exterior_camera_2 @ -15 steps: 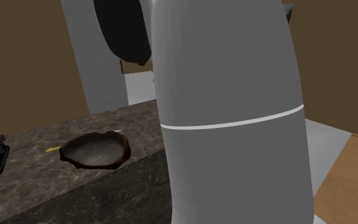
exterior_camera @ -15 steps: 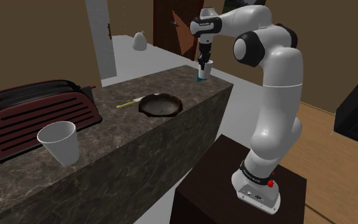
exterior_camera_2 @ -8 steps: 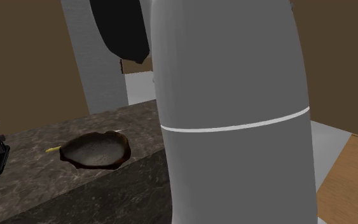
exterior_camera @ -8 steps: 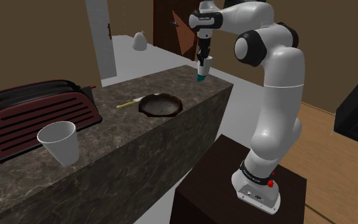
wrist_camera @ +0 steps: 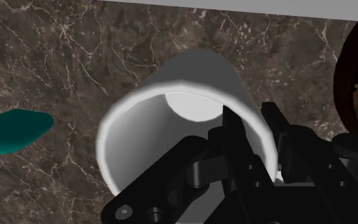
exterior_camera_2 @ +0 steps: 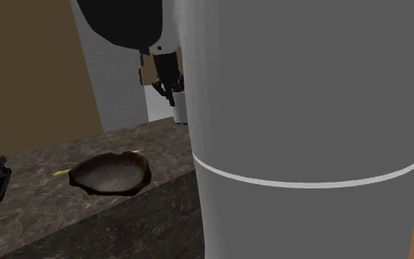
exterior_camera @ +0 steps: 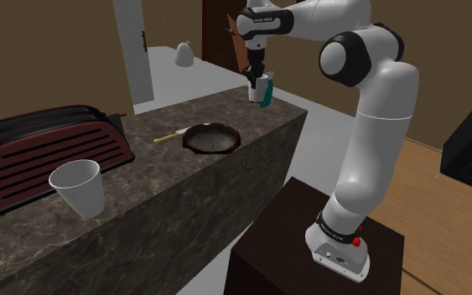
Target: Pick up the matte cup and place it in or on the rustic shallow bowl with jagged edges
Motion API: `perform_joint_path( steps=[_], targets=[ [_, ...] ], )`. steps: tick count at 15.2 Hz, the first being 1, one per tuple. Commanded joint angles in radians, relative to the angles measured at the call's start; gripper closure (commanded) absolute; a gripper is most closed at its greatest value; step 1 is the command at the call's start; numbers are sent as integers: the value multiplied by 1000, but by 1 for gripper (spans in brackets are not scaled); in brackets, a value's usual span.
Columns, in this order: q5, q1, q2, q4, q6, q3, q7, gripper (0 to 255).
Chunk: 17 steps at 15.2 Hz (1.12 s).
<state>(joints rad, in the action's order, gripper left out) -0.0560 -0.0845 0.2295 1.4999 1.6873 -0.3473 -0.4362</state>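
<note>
My gripper [exterior_camera: 256, 80] pinches the white cup [exterior_camera: 259, 89] by its rim wall, over the far end of the bench [exterior_camera: 142, 197]. In the shoulder view the dark bowl [exterior_camera: 212, 139] lies at seven o'clock from the cup. I should carry the cup level, centre it over the bowl, then lower it before letting go.

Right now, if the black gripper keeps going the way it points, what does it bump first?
The gripper clasps the white cup, so both would go down together, probably onto the dark marbled countertop beneath. The brown bowl lies off to one side. Depth is hard to judge.
</note>
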Motion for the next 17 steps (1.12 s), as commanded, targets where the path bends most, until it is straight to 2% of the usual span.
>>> perform_joint_path(
  steps=[1, 9, 17],
  targets=[
    [-7, 30, -16, 11, -7, 16, 47, 255],
    [-23, 143, -54, 28, -47, 87, 227, 255],
    [-18, 246, -26, -42, -107, 158, 397, 255]
  ],
)
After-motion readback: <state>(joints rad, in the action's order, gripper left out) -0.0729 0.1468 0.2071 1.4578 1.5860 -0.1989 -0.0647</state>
